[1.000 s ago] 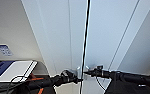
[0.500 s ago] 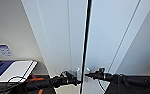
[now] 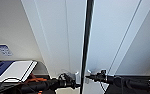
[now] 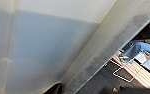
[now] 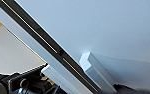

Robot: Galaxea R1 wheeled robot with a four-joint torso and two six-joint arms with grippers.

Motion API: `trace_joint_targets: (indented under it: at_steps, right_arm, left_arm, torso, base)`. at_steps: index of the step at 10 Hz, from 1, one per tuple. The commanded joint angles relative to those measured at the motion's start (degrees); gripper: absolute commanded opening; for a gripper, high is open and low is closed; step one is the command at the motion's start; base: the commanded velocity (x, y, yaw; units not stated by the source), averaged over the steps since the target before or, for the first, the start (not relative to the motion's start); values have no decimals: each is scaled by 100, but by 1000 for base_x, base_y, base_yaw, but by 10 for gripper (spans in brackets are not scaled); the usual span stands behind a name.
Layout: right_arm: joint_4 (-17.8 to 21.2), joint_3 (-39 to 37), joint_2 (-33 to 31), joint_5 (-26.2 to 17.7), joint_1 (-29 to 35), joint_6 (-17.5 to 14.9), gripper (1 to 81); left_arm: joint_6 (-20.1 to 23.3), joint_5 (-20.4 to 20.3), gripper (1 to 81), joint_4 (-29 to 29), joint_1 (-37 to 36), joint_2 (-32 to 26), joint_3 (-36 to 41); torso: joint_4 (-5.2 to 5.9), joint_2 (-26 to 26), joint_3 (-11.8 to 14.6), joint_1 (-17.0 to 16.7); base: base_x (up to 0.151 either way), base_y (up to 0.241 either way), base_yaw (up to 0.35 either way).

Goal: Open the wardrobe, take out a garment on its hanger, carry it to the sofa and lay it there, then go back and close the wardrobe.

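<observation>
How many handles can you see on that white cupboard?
2: one handle on the left door by the left gripper, one on the right door by the right gripper, flanking the dark gap.

The wardrobe (image 3: 66, 37) is cut off by the top and bottom edges of the head view; its interior shows only as a dark gap. Fingers of the left gripper (image 3: 74, 82) and right gripper (image 3: 87, 77) are indistinguishable.

The wardrobe (image 3: 66, 37) stands close ahead, its two white doors parted by a narrow dark gap. The left gripper (image 3: 74, 81) and right gripper (image 3: 89, 77) reach in from either side at the small white handles (image 3: 77, 76) beside that gap.
</observation>
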Motion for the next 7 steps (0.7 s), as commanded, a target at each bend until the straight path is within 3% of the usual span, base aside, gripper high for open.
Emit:
trace_joint_targets:
  at_steps: [1,5,7]
  right_arm:
    - [73,735,36,-720,427,97,811]
    - [64,1025,-201,-658,146,88,811]
    - [-199,1104,-167,-869,172,114,811]
  left_arm:
    - [31,-635,811,-205,-650,301,1566]
    - [31,-635,811,-196,-501,63,1936]
    - [40,-582,811,-161,-431,-7,2076]
  torso:
    - [0,0,0,0]
    - [0,0,0,2]
    - [0,0,0,2]
  base:
    - [0,0,0]
    - [0,0,0]
    - [0,0,0]
